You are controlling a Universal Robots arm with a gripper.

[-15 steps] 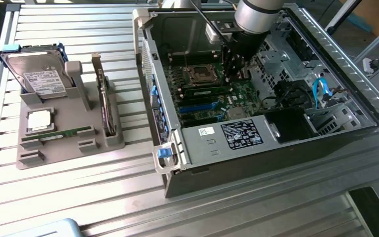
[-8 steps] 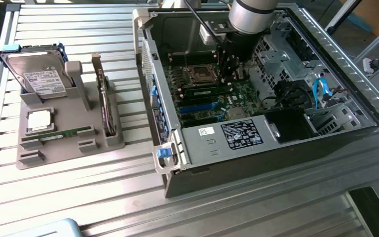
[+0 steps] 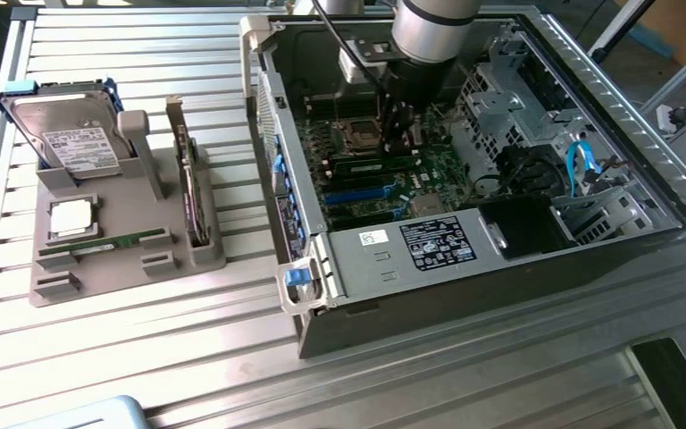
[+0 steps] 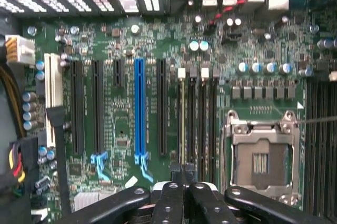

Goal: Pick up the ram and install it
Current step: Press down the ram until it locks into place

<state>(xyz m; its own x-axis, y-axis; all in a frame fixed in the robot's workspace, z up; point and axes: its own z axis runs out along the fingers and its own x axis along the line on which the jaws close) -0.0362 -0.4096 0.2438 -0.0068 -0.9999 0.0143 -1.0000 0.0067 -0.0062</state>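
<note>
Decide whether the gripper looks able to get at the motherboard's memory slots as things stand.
Probably yes. The computer case lies open, and the gripper hangs inside it right above the memory slots beside the CPU socket, with nothing visible between them.

The arm descends vertically, its silver wrist uppermost and the black gripper (image 3: 398,134) pointing straight down. In the wrist view, the gripper (image 4: 183,174) has its two fingers (image 4: 169,192) pressed together, the outer linkage bars splayed to either side.
</note>
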